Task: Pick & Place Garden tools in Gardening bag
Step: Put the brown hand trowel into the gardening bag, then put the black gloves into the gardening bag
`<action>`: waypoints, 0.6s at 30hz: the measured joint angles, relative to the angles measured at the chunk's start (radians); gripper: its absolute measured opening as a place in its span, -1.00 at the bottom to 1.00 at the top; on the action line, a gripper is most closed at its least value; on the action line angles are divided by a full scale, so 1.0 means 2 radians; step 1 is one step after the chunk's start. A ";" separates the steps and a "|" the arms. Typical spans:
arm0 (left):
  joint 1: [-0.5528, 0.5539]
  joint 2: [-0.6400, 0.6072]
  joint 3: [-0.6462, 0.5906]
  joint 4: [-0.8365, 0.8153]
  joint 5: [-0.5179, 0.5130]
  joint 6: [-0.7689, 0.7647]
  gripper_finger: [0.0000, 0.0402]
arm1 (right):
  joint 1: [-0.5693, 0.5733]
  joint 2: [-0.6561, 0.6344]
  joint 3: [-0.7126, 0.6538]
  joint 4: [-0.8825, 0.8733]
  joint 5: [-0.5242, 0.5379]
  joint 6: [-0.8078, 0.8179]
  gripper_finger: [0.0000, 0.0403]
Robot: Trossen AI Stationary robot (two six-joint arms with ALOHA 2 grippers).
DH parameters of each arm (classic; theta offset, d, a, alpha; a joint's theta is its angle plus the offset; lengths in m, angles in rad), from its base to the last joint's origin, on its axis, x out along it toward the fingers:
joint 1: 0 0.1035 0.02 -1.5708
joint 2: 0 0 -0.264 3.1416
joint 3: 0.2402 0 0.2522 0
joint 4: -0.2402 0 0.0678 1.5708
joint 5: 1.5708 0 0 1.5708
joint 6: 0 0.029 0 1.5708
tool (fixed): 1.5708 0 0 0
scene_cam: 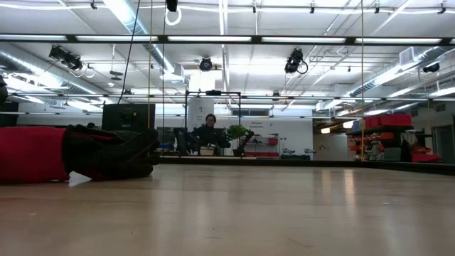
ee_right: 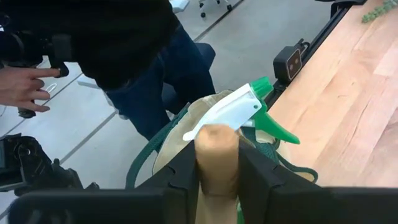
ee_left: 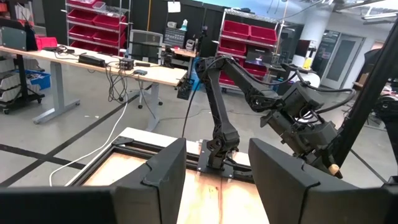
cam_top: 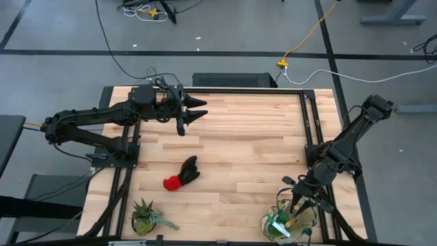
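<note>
red-and-black glove pair (cam_top: 181, 175), beige-and-green bag (cam_top: 290, 220), tan wooden handle (ee_right: 217, 160)

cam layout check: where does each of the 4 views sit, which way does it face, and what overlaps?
High: overhead, straight down on the table; both arms, glove pair, potted plant, gardening bag.
Low: at tabletop height, level across into the room; glove pair close up, no arm visible.
Left wrist: on the left gripper, open, facing across to the right arm.
Right wrist: on the right gripper, over the bag; wooden handle between its fingers, a person beyond.
Shared: high and low both show the glove pair; high and right wrist the bag.
</note>
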 joint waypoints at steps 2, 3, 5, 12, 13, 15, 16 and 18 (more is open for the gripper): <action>0.000 0.000 0.000 -0.001 0.000 0.000 -0.10 | 0.000 0.000 0.000 0.000 -0.007 0.001 -0.50; 0.000 0.000 0.000 -0.002 0.000 0.000 -0.10 | 0.000 0.000 0.000 -0.001 -0.008 0.005 -0.49; 0.000 0.000 0.000 -0.002 0.000 0.000 -0.10 | 0.000 0.000 0.000 -0.006 -0.008 0.016 -0.45; 0.000 0.000 0.000 -0.003 0.000 0.000 -0.10 | 0.000 0.000 0.000 -0.009 0.013 0.017 -0.25; 0.000 0.000 0.000 -0.003 0.000 0.000 -0.10 | 0.000 0.000 0.000 -0.009 0.015 0.017 -0.21; 0.000 0.000 0.000 -0.003 0.000 0.000 -0.10 | 0.000 0.000 0.000 -0.009 0.015 0.017 -0.13; 0.000 0.000 0.000 -0.003 0.000 0.000 -0.10 | 0.000 0.000 0.000 -0.009 0.015 0.017 -0.09; 0.000 0.000 0.000 -0.003 0.000 0.000 -0.10 | 0.000 0.000 0.000 -0.008 0.015 0.017 -0.02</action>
